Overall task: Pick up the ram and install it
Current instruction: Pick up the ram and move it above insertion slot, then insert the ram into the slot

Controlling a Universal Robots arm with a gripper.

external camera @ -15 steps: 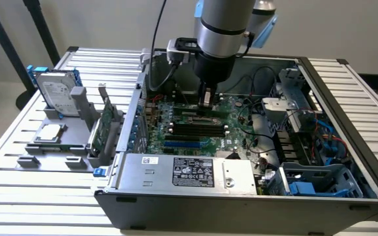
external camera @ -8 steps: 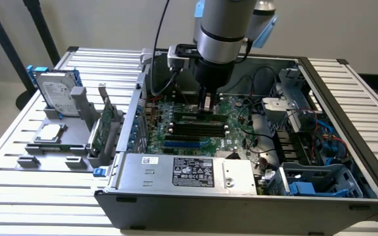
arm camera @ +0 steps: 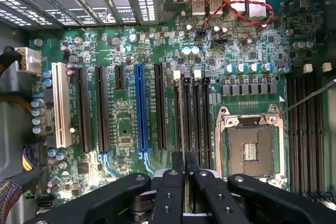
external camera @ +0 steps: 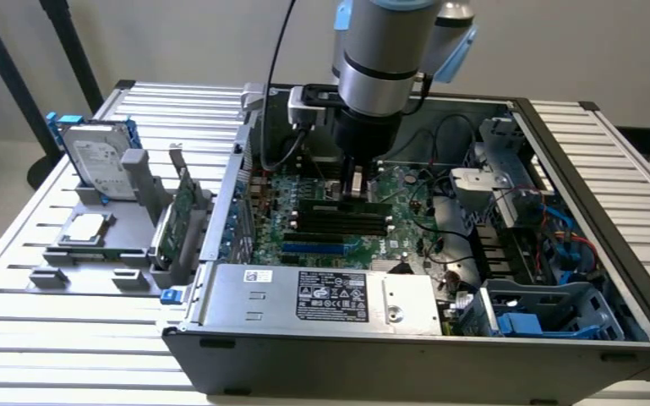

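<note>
A ribbed aluminium desk (external camera: 31, 254) carries an open grey steel computer case (external camera: 302, 355), and the arm reaches down into it. Inside lies the green motherboard (arm camera: 126, 129), crowded with small parts. The gripper (arm camera: 185, 157) hangs directly over a bank of long black memory slots (arm camera: 202, 114) with white latches. Its matte black fingers (arm camera: 176, 182) are pressed nearly together on a thin sliver seen edge-on, probably the ram (arm camera: 185, 163), whose long axis seems to run parallel with the slots just beneath.
</note>
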